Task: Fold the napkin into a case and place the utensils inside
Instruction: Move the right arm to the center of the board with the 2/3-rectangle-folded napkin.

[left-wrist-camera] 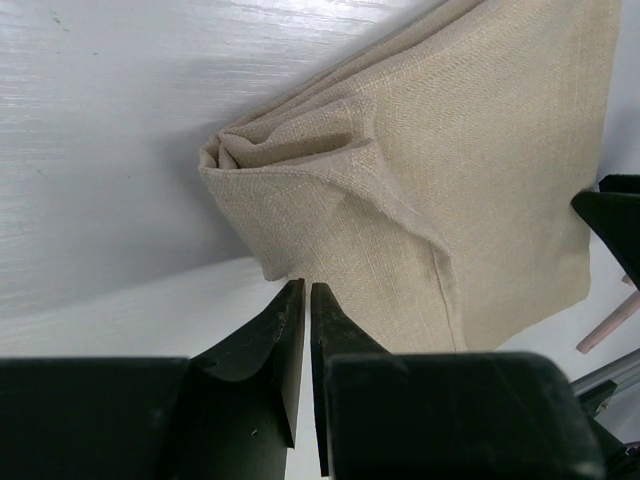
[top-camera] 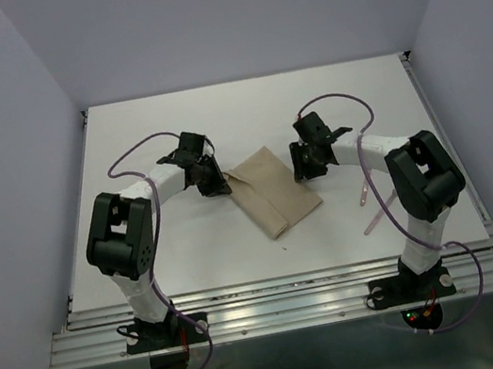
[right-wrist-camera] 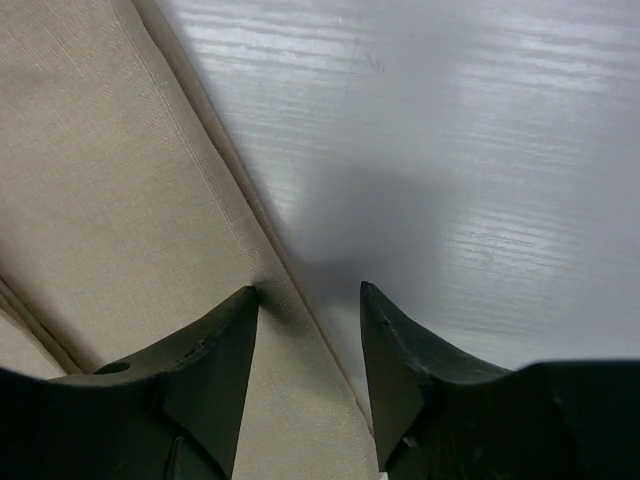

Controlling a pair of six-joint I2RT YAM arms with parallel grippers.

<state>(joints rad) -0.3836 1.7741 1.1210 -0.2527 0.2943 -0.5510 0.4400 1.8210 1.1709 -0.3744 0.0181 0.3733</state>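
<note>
black fingertips of the left gripper [left-wrist-camera: 305,285] closest to the lens in the left wrist view, drawn nearly together with only a thin slit between, tips right at the near edge of the napkin [left-wrist-camera: 450,170]; cloth pinched or not: cannot tell. bunched, puckered folds at the cloth's ten o'clock corner in that view. right gripper [right-wrist-camera: 308,290] spread apart, grasping nothing, one finger over the cloth, the other over bare table [right-wrist-camera: 480,150], straddling the hemmed edge. seen from above: napkin folded to a flat oblong at mid-table, long axis from eleven to five o'clock; left gripper at its ten o'clock corner, right gripper at its two o'clock edge. utensils [top-camera: 365,192] at three o'clock of the napkin, lying on the table outside the cloth, apart from it, just beside the right arm.
</note>
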